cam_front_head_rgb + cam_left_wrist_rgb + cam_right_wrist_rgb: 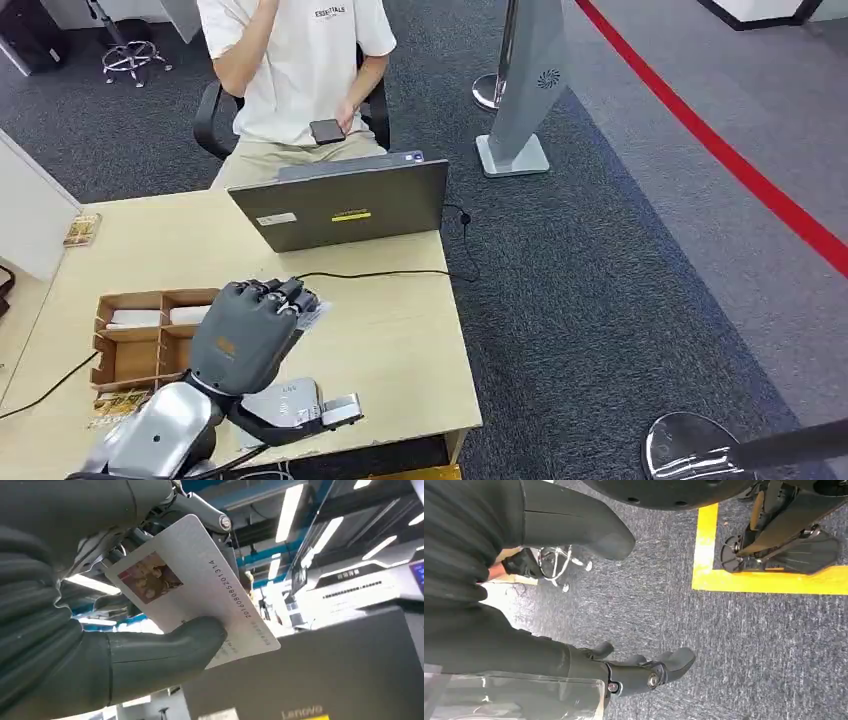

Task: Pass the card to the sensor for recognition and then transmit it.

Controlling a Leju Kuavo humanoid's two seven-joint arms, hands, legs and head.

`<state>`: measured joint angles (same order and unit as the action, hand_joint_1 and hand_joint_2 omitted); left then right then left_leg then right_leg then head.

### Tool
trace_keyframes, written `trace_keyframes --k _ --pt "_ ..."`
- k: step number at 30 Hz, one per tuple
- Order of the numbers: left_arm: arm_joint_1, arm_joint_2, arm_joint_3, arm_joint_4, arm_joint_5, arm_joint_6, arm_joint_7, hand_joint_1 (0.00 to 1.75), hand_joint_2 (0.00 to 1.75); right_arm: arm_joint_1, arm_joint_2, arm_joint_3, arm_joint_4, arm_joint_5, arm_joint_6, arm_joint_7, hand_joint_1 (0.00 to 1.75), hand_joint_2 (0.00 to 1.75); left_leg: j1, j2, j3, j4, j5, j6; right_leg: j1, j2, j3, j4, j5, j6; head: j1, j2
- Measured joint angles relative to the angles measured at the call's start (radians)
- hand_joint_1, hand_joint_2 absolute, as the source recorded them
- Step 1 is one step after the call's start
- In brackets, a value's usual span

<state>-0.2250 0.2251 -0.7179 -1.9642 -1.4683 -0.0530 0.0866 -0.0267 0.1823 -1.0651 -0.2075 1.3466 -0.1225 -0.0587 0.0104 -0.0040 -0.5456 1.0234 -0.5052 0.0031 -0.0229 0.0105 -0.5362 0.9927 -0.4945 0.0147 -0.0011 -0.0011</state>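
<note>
Head view: my left hand (248, 335) is raised above the desk (400, 340) near the laptop (345, 205), pinching a white card (195, 587) between thumb and fingers. My right hand (574, 605) hangs over carpet (749, 655), fingers apart, holding nothing.
</note>
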Motion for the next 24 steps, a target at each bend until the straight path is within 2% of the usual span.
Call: trace_keyframes --k 3,9,24 --pt "0.046 0.007 0.000 0.000 -0.036 0.014 0.035 1.75 1.75 0.000 0.002 -0.007 0.000 0.000 -0.003 0.010 0.00 1.75 0.000 0.000 0.000 0.000 0.000 0.000 0.000 0.000 0.000 0.000 0.000 0.000 0.000 0.000" --pt "0.088 0.048 0.000 0.014 -0.012 0.030 0.039 1.75 1.75 -0.002 0.007 -0.014 0.000 0.002 -0.011 0.022 0.00 1.75 0.000 0.000 0.000 0.000 0.000 0.000 0.000 0.000 0.000 0.000 0.000 0.000 0.000 0.000" --pt "0.149 0.056 0.004 0.051 -0.022 0.025 0.053 1.75 1.75 -0.005 0.013 -0.015 0.000 0.006 -0.013 0.027 0.00 1.75 0.000 0.000 0.000 0.000 0.000 0.000 0.000 0.000 0.000 0.000 0.000 0.000 0.000 0.000"
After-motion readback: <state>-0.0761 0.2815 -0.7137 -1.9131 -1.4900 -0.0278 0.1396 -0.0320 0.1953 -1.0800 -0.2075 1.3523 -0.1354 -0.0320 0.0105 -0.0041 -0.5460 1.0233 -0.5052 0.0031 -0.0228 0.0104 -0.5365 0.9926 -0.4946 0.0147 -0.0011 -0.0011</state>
